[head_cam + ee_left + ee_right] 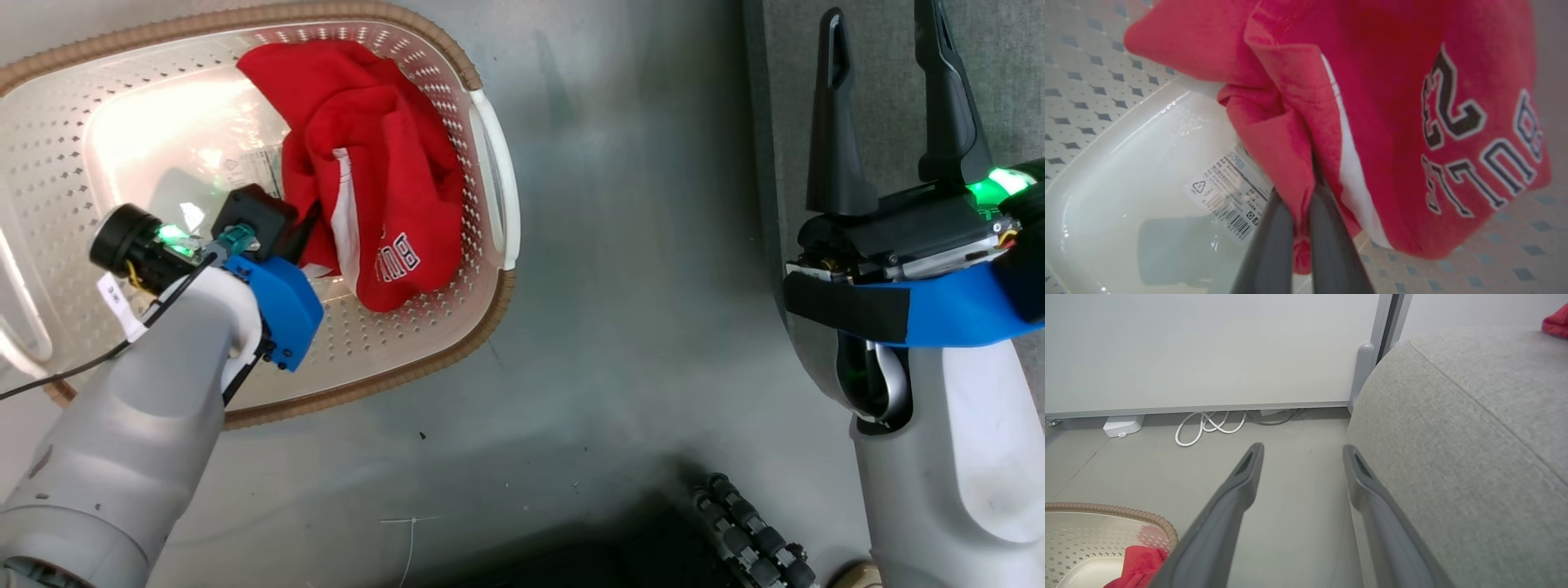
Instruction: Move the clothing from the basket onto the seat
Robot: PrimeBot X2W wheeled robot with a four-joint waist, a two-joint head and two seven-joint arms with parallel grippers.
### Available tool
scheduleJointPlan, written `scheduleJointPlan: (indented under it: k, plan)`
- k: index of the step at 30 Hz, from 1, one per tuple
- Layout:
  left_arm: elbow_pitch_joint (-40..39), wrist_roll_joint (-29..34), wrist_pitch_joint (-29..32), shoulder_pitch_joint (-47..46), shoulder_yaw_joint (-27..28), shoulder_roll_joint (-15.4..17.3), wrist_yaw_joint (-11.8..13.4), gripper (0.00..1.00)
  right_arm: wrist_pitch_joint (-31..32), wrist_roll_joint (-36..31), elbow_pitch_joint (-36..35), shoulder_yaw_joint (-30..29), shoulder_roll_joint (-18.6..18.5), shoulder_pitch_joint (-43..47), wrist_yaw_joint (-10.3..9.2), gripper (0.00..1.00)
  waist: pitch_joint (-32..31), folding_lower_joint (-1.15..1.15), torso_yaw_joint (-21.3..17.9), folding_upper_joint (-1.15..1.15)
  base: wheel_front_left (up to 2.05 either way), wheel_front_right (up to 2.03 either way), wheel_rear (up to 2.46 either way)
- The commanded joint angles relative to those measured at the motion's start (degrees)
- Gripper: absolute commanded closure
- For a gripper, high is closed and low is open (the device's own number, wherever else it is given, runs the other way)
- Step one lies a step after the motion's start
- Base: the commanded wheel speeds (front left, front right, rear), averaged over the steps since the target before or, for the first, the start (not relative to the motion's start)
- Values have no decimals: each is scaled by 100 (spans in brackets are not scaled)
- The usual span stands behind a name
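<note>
1. The left end effector (1303,212) reaches into the basket (457,353). Its two fingers (1331,249) are pressed together on a fold of the red garment (1392,102).
2. The garment lies in the basket, heaped ahead of and over those fingertips. In the left wrist view its white stripe and lettering sit just right of the fingers.
3. The paper label (1229,192) on the basket's bottom lies just left of the same fingers, partly under the cloth.
4. The right end effector (882,33) has its fingers wide apart with nothing between them, and it is well apart from the basket.
5. In the right wrist view the seat (1453,437) is close beside the right-hand finger; I cannot tell whether they touch. Bare floor (1290,428) lies ahead between the fingers.
6. A second red piece (1555,320) rests on top of the seat, far ahead and to the right of the right end effector.
7. A corner of the basket with red cloth in it lies low and to the left of that end effector.
</note>
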Motion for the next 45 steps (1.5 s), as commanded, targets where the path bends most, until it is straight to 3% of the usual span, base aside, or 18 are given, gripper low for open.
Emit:
scheduleJointPlan:
  k: [1,18,45]
  plan:
    - [-81,-47,-17,-33,-26,-15,6,100,-3,-24,20,-26,8,-91,-4,0,-43,0,50,0,0,0,0]
    - [-1391,42,-17,642,543,-236,5,100,-3,-358,144,-163,6,139,-4,0,-913,0,556,0,0,0,0]
    - [-3417,791,-18,2469,1746,-435,5,100,-3,-242,857,-315,3,1149,-4,0,-3308,0,1137,0,0,0,0]
